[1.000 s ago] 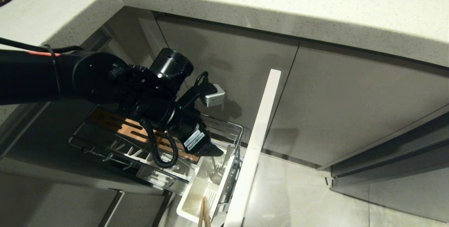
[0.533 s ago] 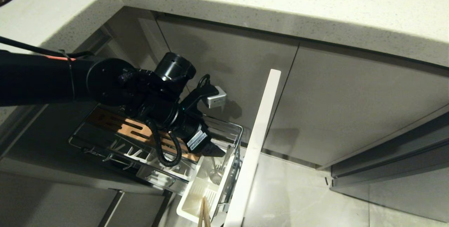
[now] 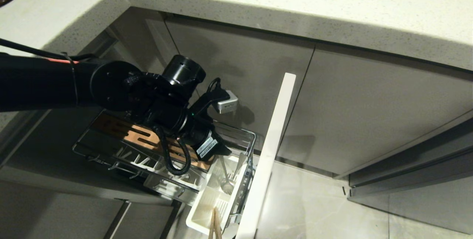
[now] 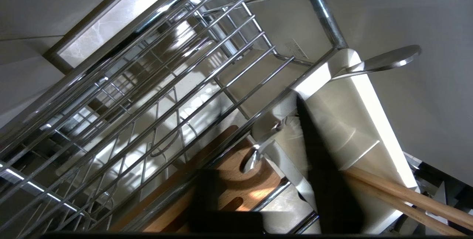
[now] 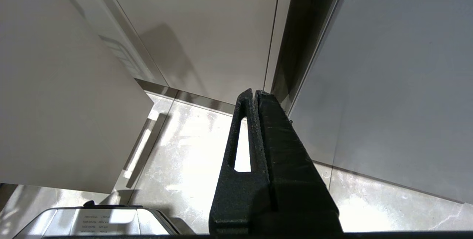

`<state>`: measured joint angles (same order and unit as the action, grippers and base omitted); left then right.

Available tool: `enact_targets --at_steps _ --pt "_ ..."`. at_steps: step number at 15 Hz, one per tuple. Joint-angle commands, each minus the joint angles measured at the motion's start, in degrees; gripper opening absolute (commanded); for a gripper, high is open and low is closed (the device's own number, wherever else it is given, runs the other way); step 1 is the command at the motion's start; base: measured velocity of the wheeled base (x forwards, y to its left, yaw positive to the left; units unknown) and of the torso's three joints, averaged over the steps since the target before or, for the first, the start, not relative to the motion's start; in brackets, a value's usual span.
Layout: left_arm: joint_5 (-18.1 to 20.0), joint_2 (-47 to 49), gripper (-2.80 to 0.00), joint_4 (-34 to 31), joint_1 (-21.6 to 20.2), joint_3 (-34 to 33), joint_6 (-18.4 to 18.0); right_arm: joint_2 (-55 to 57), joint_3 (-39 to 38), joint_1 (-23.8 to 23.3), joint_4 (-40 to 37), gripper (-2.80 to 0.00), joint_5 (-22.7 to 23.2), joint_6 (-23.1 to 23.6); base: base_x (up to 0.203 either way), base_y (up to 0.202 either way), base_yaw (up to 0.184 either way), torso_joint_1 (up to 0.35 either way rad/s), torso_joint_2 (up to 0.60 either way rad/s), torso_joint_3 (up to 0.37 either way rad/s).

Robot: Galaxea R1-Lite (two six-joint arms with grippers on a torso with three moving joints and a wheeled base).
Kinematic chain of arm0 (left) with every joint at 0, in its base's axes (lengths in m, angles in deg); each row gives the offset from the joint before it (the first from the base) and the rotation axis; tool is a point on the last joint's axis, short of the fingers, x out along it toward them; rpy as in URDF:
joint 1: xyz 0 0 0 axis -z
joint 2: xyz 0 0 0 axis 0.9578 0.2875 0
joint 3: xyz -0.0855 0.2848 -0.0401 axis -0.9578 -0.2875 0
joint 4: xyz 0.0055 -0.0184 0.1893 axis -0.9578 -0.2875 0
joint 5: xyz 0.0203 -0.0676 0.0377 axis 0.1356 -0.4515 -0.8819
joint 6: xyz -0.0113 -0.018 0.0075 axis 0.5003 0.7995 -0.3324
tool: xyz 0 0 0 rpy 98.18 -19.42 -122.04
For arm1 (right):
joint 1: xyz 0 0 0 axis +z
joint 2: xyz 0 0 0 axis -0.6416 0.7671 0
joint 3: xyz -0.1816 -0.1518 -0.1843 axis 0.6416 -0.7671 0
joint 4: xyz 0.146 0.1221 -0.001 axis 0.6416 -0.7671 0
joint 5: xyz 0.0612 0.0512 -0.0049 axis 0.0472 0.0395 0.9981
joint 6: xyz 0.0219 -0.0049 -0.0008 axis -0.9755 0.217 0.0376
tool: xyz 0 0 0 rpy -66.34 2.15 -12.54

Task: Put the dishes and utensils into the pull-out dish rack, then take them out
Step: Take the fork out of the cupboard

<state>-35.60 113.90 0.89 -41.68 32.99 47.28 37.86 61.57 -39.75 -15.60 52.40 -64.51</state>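
The left gripper [image 3: 221, 153] hangs over the white caddy [image 3: 207, 204] at the front corner of the pull-out rack [image 3: 252, 135], just behind the pale drawer front [image 3: 269, 150]. Its fingers [image 4: 325, 180] have narrowed around the handle of a utensil standing in the caddy; whether they have clamped it I cannot tell. A second steel handle, probably the fork [image 4: 384, 60], leans on the caddy rim, and the chopsticks [image 3: 215, 224] stick out of the caddy's near end. No plate or bowl shows.

The risks, as I judge them: a thin slick handle could twist or slip out of a loose pinch; lifting at a slant could snag it on the rack's top wire or the caddy rim; the neighbouring handle could be dragged along.

Compared with a second ago, the fingers have drawn in from wide apart, and the arm has shifted slightly. The right gripper [image 5: 255, 95] is parked over the floor, fingers together.
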Motion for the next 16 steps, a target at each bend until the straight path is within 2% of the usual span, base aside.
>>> enact_targets --at_steps 1,9,13,16 --pt "0.8 -0.3 -2.8 -0.2 -0.1 0.0 -0.2 0.0 -1.5 0.0 0.0 -2.8 0.0 0.0 0.0 0.0 0.0 0.0 0.0 0.0" --pt "1.9 -2.9 -2.8 -0.4 -0.1 -0.2 0.1 0.0 -1.5 0.0 0.0 -2.8 0.0 0.0 0.0 0.0 0.0 0.0 0.0 0.0" --pt "2.0 -7.5 -2.8 -0.9 0.2 -0.9 0.5 0.0 -1.5 0.0 0.0 -2.8 0.0 0.0 0.0 0.0 0.0 0.0 0.0 0.0" --pt "2.3 -12.4 -2.8 -4.2 0.2 -1.6 0.9 0.0 -1.5 0.0 0.0 -2.8 0.0 0.0 0.0 0.0 0.0 0.0 0.0 0.0"
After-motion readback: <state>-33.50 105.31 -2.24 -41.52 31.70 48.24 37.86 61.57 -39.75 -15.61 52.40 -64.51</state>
